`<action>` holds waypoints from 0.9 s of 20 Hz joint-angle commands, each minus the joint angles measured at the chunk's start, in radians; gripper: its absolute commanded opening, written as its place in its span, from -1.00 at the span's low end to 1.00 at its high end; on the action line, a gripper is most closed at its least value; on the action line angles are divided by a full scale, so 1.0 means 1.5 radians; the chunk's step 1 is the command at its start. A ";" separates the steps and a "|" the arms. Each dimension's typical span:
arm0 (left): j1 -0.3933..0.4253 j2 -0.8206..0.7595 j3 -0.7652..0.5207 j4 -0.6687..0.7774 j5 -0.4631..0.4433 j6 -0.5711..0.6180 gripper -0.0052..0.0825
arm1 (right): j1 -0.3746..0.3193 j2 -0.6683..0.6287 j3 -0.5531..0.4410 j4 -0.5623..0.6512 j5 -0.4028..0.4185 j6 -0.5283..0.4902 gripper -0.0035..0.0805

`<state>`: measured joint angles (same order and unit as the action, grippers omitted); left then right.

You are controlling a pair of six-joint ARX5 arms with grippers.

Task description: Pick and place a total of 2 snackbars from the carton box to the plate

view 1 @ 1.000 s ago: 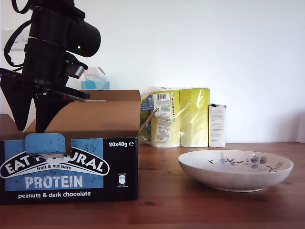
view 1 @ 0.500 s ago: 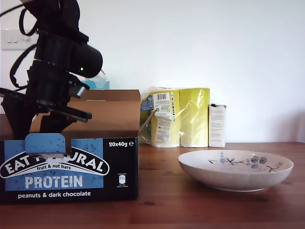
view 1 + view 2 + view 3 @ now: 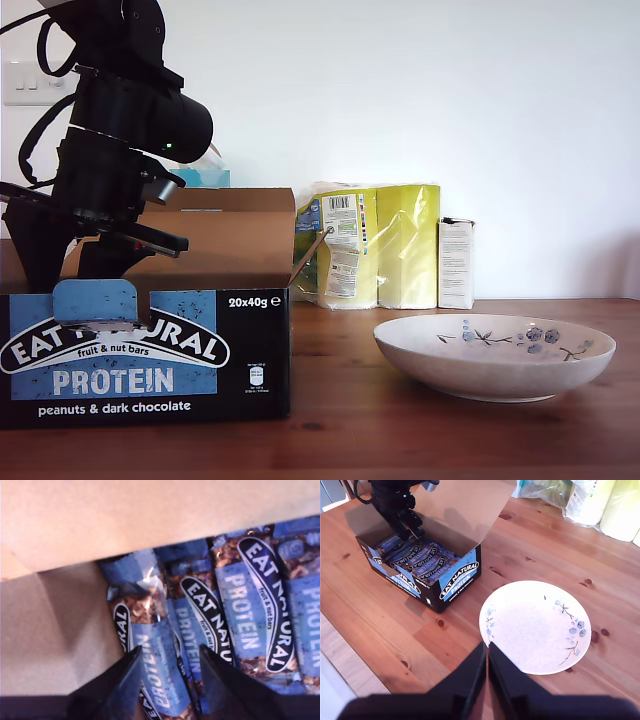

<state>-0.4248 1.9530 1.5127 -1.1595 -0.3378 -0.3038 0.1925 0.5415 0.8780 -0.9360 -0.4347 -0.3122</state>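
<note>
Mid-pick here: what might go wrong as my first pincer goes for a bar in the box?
1. The bars lie packed and overlapping, so the open first pincer may catch two wrappers or slip off one.
2. The box flap sits close beside the arm; lifting might snag it.
3. The plate is empty, so both transfers remain.

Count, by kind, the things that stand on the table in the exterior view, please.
Carton box: 1
Plate: 1
Yellow plastic-wrapped pack: 1
Slim white box: 1
Blue tissue box, partly hidden: 1
Total: 5
</note>
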 commanded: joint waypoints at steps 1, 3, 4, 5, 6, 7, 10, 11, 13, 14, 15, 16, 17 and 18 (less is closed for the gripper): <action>0.001 0.034 -0.001 -0.005 -0.008 0.006 -0.18 | 0.003 -0.001 -0.002 0.005 -0.001 -0.001 -0.95; 0.001 0.043 -0.001 0.002 -0.011 0.005 -0.18 | 0.003 -0.001 -0.002 0.005 -0.001 -0.001 -0.95; 0.001 0.045 -0.001 0.004 -0.014 0.005 -0.18 | 0.003 -0.001 -0.002 0.005 -0.001 -0.001 -0.95; 0.001 0.045 -0.001 0.004 -0.019 0.005 -0.18 | 0.003 -0.001 -0.002 0.005 -0.001 -0.001 -0.95; 0.001 0.046 -0.001 0.002 -0.023 0.005 -0.18 | 0.003 -0.001 -0.002 0.005 -0.001 -0.001 -0.95; 0.001 0.046 -0.001 0.000 -0.025 0.005 -0.18 | 0.003 -0.001 -0.002 0.005 -0.001 -0.001 -0.95; 0.005 0.047 -0.001 -0.002 -0.026 0.005 -0.19 | 0.003 -0.001 -0.002 0.005 -0.002 -0.001 -0.95; 0.005 0.047 -0.001 -0.002 -0.028 0.005 -0.19 | 0.003 -0.001 -0.002 0.005 -0.002 -0.001 -0.95; 0.007 0.051 -0.001 -0.002 -0.030 0.005 -0.19 | 0.003 -0.001 -0.002 0.005 -0.002 -0.001 -0.95; 0.007 0.056 -0.001 -0.005 -0.031 0.005 -0.19 | 0.004 -0.001 -0.002 0.005 -0.002 -0.001 -0.95; 0.007 0.062 -0.001 -0.008 -0.031 0.005 -0.19 | 0.005 -0.001 -0.002 0.005 -0.002 -0.001 -0.95; 0.007 0.069 -0.001 -0.008 -0.031 0.005 -0.19 | 0.007 -0.001 -0.002 0.005 -0.001 -0.001 -0.95; 0.007 0.074 -0.001 -0.007 -0.031 0.005 -0.19 | 0.008 -0.001 -0.002 0.005 -0.001 -0.001 -0.95; 0.007 0.077 -0.001 -0.001 -0.031 0.005 -0.19 | 0.011 -0.001 -0.002 0.005 -0.001 -0.002 -0.95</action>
<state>-0.4164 2.0262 1.5131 -1.1698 -0.3874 -0.3027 0.2012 0.5415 0.8780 -0.9360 -0.4347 -0.3122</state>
